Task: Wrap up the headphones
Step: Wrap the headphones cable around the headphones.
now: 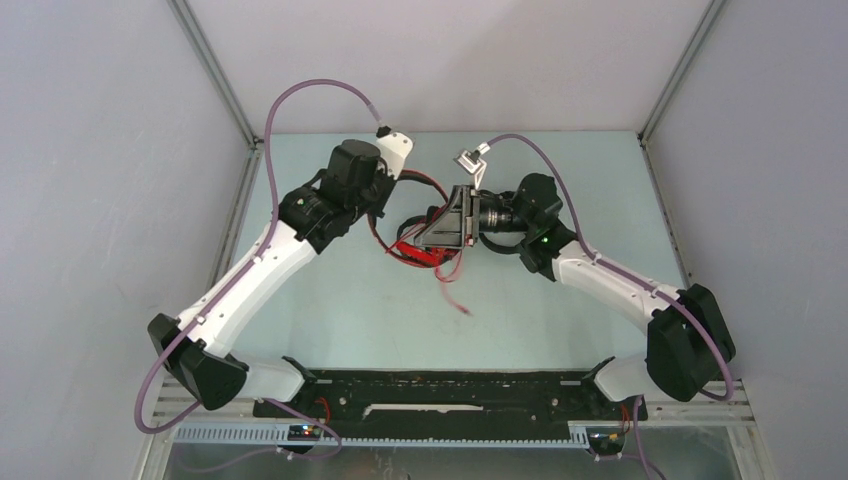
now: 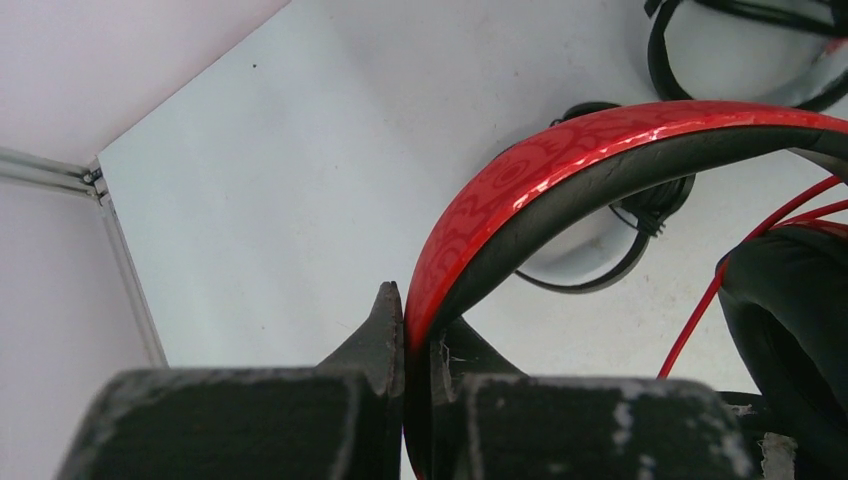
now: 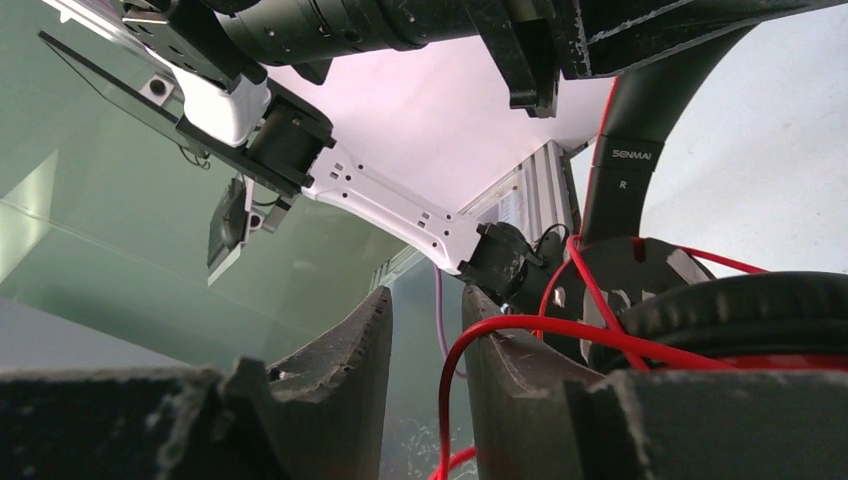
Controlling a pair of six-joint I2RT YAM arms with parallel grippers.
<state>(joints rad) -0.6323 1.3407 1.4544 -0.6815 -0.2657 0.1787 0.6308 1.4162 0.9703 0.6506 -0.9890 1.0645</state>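
Note:
The red headphones (image 1: 410, 250) hang between my two arms above the middle of the table. My left gripper (image 2: 418, 320) is shut on their red headband (image 2: 560, 165), which arches up and to the right. A black ear cup (image 2: 790, 300) hangs at the right. My right gripper (image 3: 425, 310) is open beside the other ear cup (image 3: 740, 310). The red cable (image 3: 540, 325) lies over its right finger (image 3: 510, 370) and drops through the gap, unclamped. A loose cable end (image 1: 462, 308) dangles below. Two black headphones (image 2: 620, 250) (image 2: 740, 50) lie on the table behind.
The left arm (image 3: 390, 205) crosses above the right wrist view. Grey walls with metal frame posts (image 1: 230, 110) close in the table (image 1: 560, 300) on three sides. A black bar (image 1: 450, 392) runs along the near edge between the arm bases.

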